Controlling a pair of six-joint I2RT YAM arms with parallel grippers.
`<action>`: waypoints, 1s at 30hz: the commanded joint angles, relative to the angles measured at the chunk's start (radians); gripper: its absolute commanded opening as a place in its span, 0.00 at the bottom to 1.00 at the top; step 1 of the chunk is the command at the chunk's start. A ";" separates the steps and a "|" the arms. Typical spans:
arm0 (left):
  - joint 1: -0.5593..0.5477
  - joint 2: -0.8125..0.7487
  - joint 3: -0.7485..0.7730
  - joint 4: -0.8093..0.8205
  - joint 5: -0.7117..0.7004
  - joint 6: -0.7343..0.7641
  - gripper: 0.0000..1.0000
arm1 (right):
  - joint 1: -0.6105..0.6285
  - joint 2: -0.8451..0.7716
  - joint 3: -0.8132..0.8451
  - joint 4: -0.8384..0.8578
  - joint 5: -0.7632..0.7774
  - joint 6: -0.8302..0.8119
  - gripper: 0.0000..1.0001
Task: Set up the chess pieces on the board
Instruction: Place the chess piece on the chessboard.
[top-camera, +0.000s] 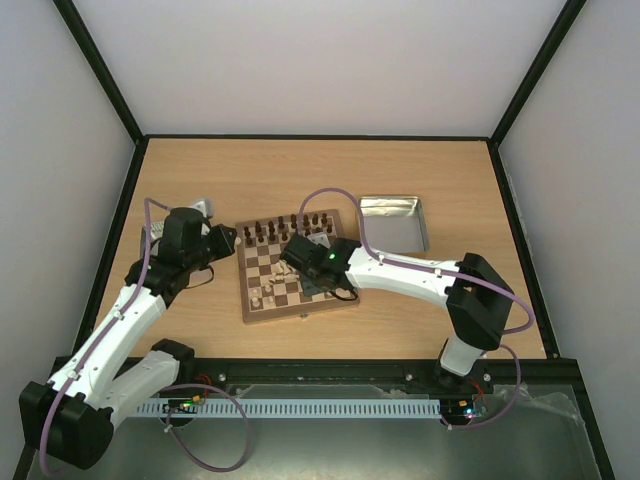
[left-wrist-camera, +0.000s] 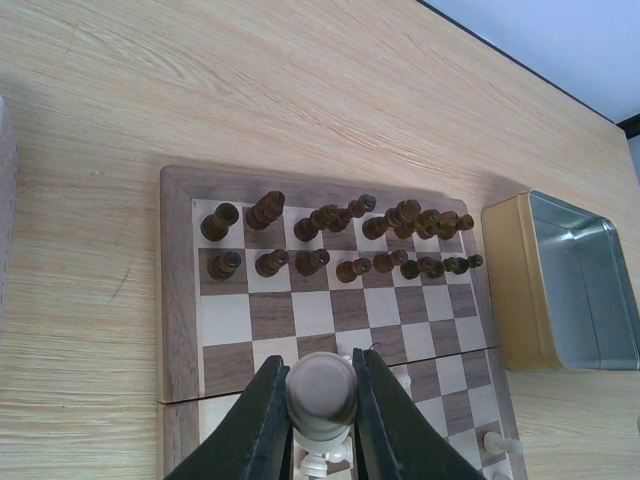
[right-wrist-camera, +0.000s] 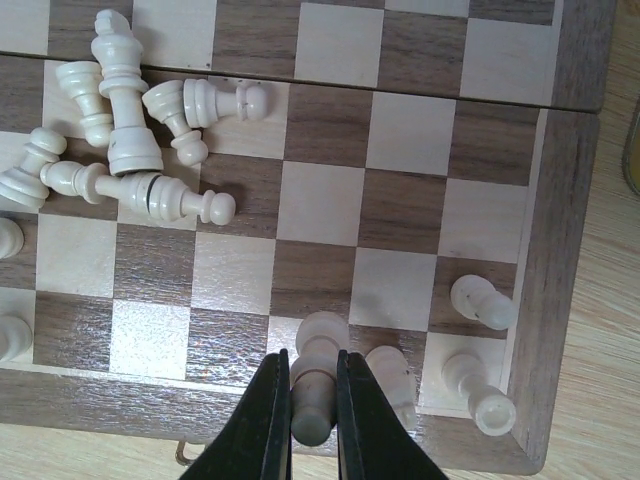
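**Two men in hand, the near row only begun**

The surface (top-camera: 300, 180) carries the board (left-wrist-camera: 177, 300) in its middle, and a tin (top-camera: 390, 232) is just beside it on the right. The dark men (left-wrist-camera: 340, 240) stand in two rows at the far edge. Most of the pale men lie in a heap (right-wrist-camera: 130, 140) on the near half, and a few standing men (right-wrist-camera: 482, 302) are in the near right corner.

The right jaws are clamped on a pale man (right-wrist-camera: 315, 385) over the near row, just beside a neighbour (right-wrist-camera: 390, 380). The left jaws are clamped on a round-ended man (left-wrist-camera: 322, 395); its colour is not sure.

The step seems to be the placing of the near row. The next move probably needs a straight descent, then a small opening that does not touch the neighbour.
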 joint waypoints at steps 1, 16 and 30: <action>0.000 -0.011 0.018 -0.008 0.005 0.022 0.02 | 0.000 0.020 0.028 -0.021 0.011 0.008 0.02; -0.009 -0.001 0.008 0.008 0.019 0.015 0.02 | 0.000 0.045 -0.003 -0.017 -0.138 -0.055 0.04; -0.010 0.019 0.029 0.003 0.023 0.025 0.02 | 0.000 0.076 0.013 -0.053 -0.097 -0.091 0.10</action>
